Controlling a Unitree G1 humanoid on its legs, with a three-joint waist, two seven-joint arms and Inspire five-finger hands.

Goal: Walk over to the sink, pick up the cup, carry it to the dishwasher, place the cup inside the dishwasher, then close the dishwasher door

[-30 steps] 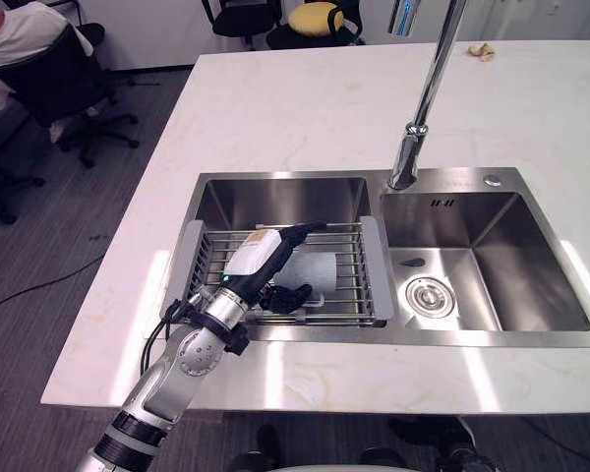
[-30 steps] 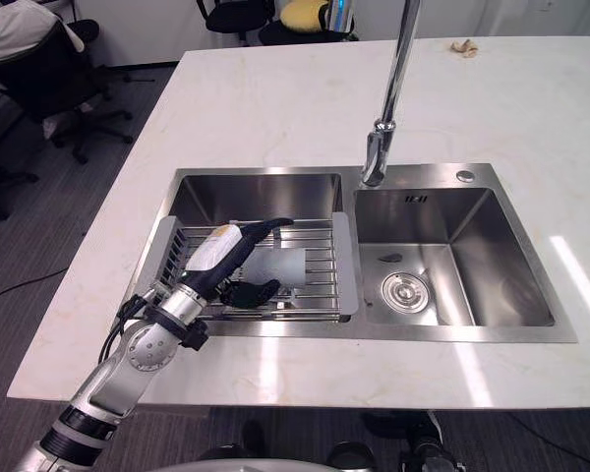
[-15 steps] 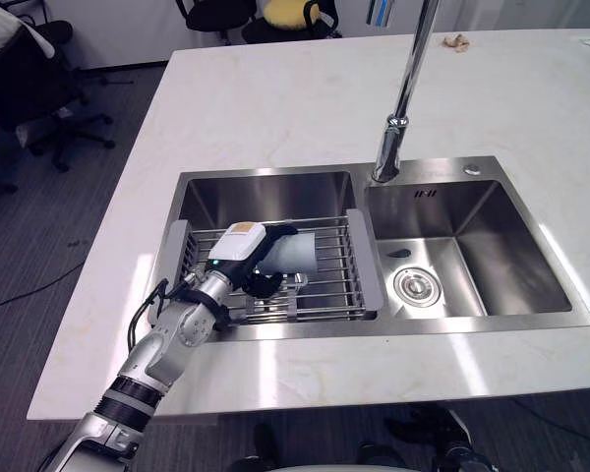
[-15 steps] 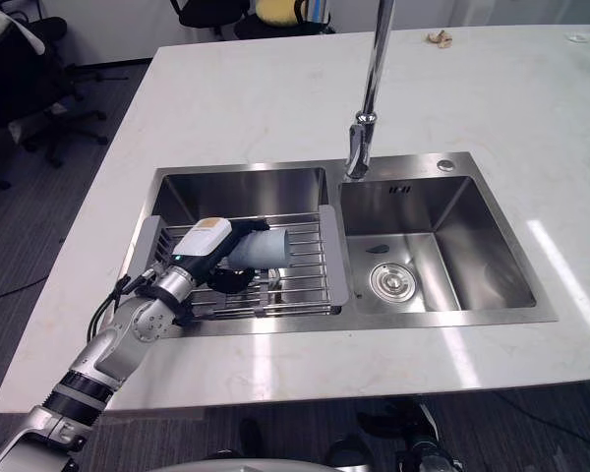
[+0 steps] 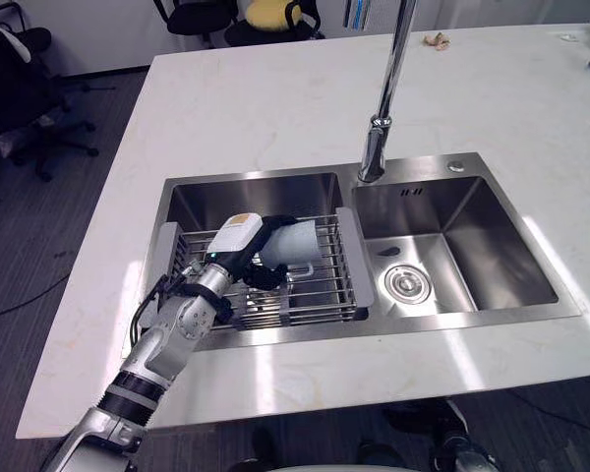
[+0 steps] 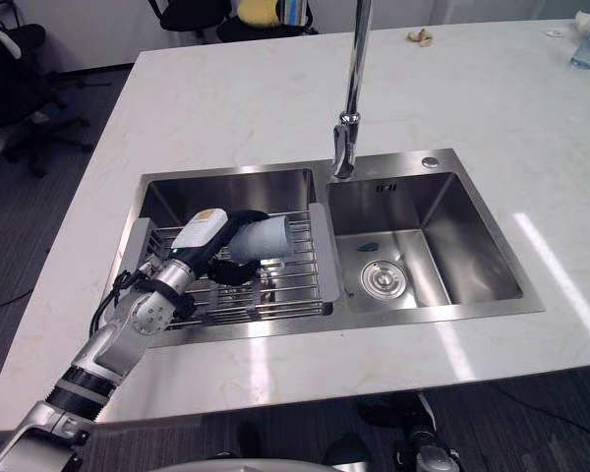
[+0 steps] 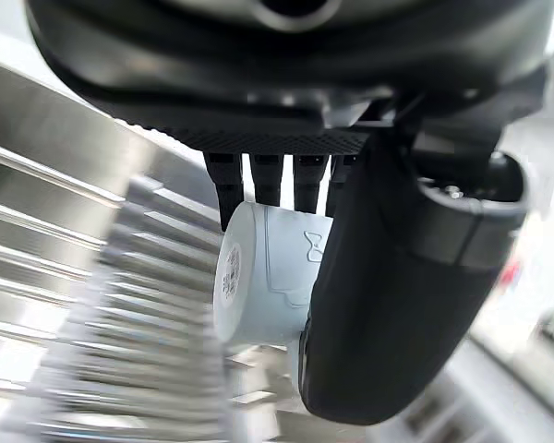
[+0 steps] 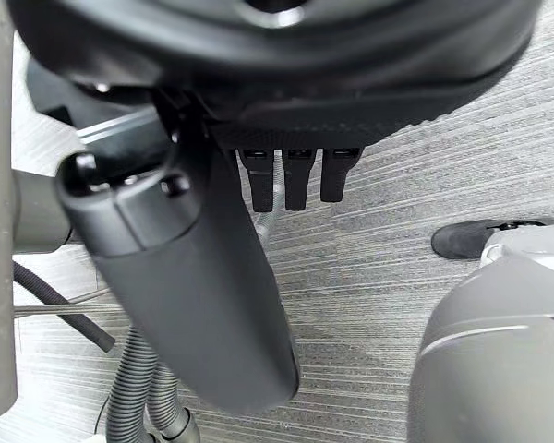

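Note:
A pale blue-white cup (image 5: 297,245) lies on its side just over the wire rack (image 5: 320,295) that spans the left basin of the steel sink (image 5: 472,258). My left hand (image 5: 242,246) comes in from the rack's left end and is shut on the cup. In the left wrist view the fingers (image 7: 270,181) lie along one side of the cup (image 7: 258,281) and the thumb (image 7: 388,286) presses the other. The cup's side faces the wrist camera. My right hand (image 8: 212,277) hangs over grey carpet, its fingers relaxed and holding nothing.
A tall chrome faucet (image 5: 382,128) stands behind the divider between the basins. The right basin has a drain (image 5: 405,284). White marble counter (image 5: 275,108) surrounds the sink. A plastic bottle (image 6: 588,41) stands at the far right corner. Office chairs (image 5: 187,15) stand beyond the counter.
The view has shifted. My left hand went from reaching over the cup to closing round it, and the cup now sits slightly higher over the rack.

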